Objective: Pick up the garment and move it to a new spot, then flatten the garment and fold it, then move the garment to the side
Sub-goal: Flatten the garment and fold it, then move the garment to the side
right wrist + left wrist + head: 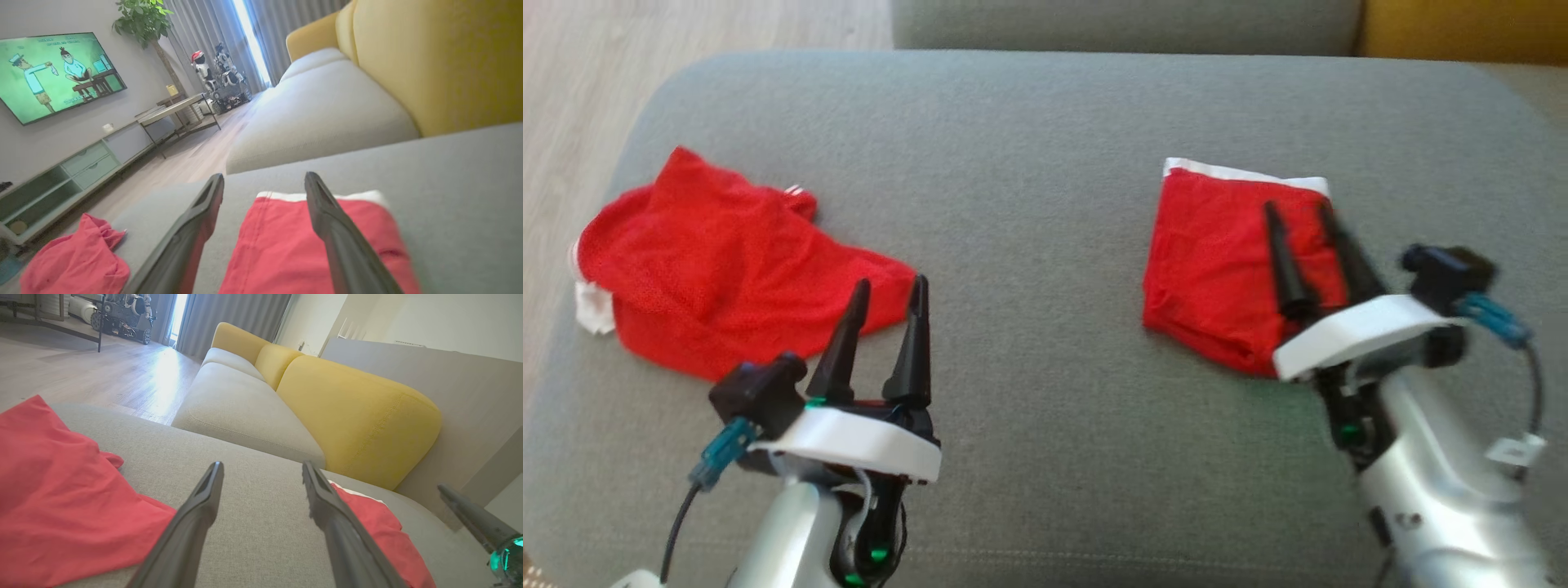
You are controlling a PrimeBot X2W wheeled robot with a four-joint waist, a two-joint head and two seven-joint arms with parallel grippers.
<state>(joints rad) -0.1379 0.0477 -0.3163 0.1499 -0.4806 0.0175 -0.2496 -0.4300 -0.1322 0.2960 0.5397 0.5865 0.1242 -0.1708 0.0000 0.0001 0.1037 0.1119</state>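
two tools reach out over a grey sofa cushion [1045, 147]. nearest, at the lower left of the head view, the left tool [891, 282] has its two dark fingers spread apart and grips nothing. its fingertips sit by the right corner of a crumpled red garment [719, 269], a mesh piece with white trim at its left end, bunched on the left part of the cushion. in the left wrist view bare grey fabric shows between these fingers, with the crumpled piece off to one side.

at the lower right, the right tool [1297, 206] is also spread wide and empty. its fingers point over a folded red garment [1217, 261], which lies flat on the right part of the cushion, white waistband on its far edge. in the right wrist view one finger runs over the red cloth and the other along its edge; whether they touch the cloth i cannot tell. the two garments lie well apart, bare cushion between them.

beyond come a paler seat cushion [327, 106] and yellow backrests [441, 61]. farther off, across a wooden floor [102, 371], stands a low cabinet [90, 163] with open compartments; a round thing sits in the lowest one, too blurred to name. above it a television [57, 73] shows a cartoon, with a potted plant [143, 20] and grey curtains [204, 24] farthest.
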